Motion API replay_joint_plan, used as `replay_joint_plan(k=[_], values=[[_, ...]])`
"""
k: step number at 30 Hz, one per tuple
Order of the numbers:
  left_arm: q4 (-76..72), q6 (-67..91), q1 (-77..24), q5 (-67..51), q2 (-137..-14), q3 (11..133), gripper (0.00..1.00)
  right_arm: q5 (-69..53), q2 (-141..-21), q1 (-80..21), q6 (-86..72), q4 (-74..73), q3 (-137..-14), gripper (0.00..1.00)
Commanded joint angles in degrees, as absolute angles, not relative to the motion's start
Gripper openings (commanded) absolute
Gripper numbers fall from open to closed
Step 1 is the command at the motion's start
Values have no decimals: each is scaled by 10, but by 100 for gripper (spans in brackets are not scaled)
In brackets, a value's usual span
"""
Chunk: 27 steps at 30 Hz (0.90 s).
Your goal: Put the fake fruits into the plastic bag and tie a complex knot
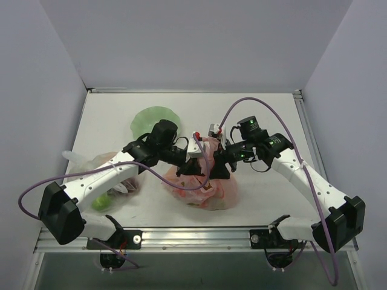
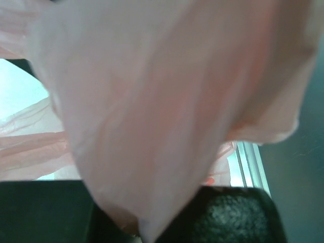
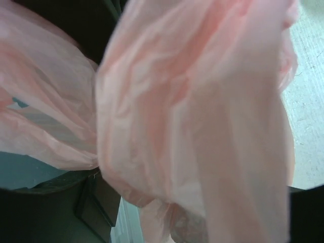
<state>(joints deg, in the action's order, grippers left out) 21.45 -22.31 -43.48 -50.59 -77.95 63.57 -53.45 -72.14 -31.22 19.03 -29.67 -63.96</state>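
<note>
Knot time — my left claw (image 2: 142,228) pinches the plastic bag (image 1: 202,188) at its twelve o'clock; right claw (image 1: 216,164), I cannot tell. Pull slowly, keep it tight.

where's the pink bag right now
In the top view the pink plastic bag lies centre of the table, its top gathered between the left gripper and right gripper.

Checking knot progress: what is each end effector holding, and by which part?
The left end effector pinches the plastic bag by its gathered upper film. The right end effector is buried in the same film; its hold cannot be told.
</note>
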Motion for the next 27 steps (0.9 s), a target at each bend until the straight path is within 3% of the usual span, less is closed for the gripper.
replay_joint_plan(k=[1, 2, 5, 6, 8, 9, 15, 22, 27], values=[[178, -213, -440, -530, -788, 643, 6, -558, -726, -316, 164, -272, -656, 56], [177, -212, -442, -528, -792, 645, 7, -562, -728, -316, 163, -265, -657, 53], [171, -205, -446, -526, -792, 645, 16, -568, -735, -316, 149, -246, -657, 23], [169, -198, -446, -523, -792, 644, 20, -566, -737, -315, 141, -240, -657, 8], [165, -185, -446, -519, -781, 642, 29, -571, -740, -313, 138, -237, -656, 0], [166, -180, -444, -509, -776, 637, 38, -580, -739, -311, 136, -235, -652, 0], [140, -116, -412, -465, -680, 577, 48, -590, -729, -284, 122, -228, -626, 0], [115, -70, -411, -370, -611, 525, 78, -590, -722, -281, 97, -217, -613, 0], [109, -51, -413, -300, -583, 509, 81, -580, -717, -281, 82, -215, -608, 0]])
